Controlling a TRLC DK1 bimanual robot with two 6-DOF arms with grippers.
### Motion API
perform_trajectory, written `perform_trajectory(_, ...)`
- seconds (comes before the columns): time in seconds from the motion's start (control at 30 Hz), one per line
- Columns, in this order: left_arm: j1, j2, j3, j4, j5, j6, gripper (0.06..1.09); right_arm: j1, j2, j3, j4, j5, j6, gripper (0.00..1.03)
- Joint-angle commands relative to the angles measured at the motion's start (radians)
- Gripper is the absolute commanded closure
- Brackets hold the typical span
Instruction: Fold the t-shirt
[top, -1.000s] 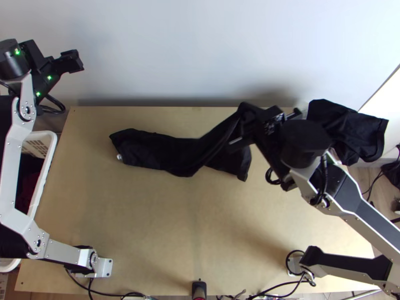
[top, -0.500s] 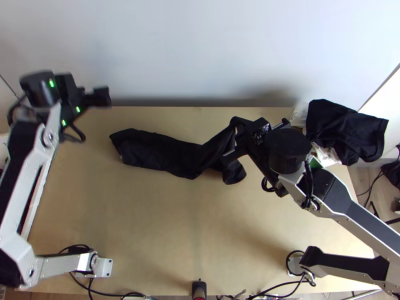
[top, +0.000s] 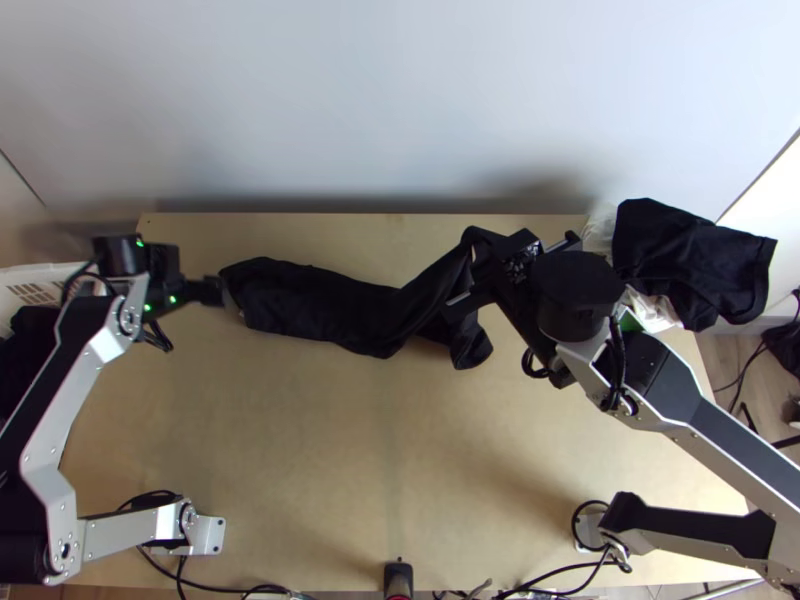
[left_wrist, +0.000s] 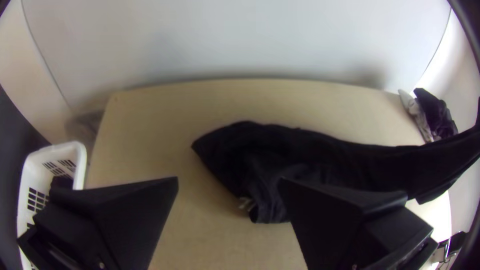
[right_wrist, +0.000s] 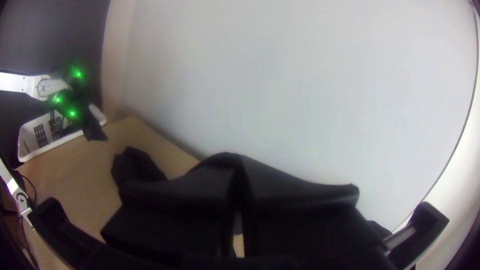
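Note:
The black t-shirt (top: 320, 305) lies bunched in a long strip across the table's far half, its right part lifted. My right gripper (top: 482, 268) is shut on that raised part; in the right wrist view the right gripper (right_wrist: 237, 172) has its fingers together with dark cloth around them. My left gripper (top: 214, 291) is above and short of the t-shirt's left end. In the left wrist view the left gripper (left_wrist: 228, 181) stands open, its fingers wide apart, with the end of the t-shirt (left_wrist: 310, 150) beyond them and a small pale tag by the cloth's edge.
A white basket (left_wrist: 79, 165) with dark cloth in it stands beyond the table's left edge. Another black cloth (top: 690, 262) lies over white material at the far right corner. A pale wall (top: 380, 100) rises behind the table's far edge.
The left arm has come from the far left down toward the t-shirt's left end. My right gripper has shifted slightly left with the cloth, and the hanging right part has bunched lower.

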Motion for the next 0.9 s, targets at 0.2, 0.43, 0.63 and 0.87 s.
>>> perform_trajectory(0.2, -0.036, 0.136, -0.114, -0.004, 0.082, -0.138, 0.11, 0.001, 0.023, 0.033, 0.008, 0.001, -0.018, 1.0)
perform_trajectory(0.43, -0.128, 0.194, -0.112, 0.063, 0.087, -0.253, 0.11, 0.0, 0.024, 0.044, 0.008, 0.001, -0.021, 1.0)
perform_trajectory(0.63, -0.208, 0.236, -0.111, 0.138, 0.035, -0.319, 0.11, -0.002, 0.024, 0.059, 0.006, 0.001, -0.03, 1.0)
perform_trajectory(0.87, -0.231, 0.305, -0.088, 0.191, 0.005, -0.351, 0.73, -0.008, 0.017, 0.067, 0.003, 0.003, -0.039, 1.0)
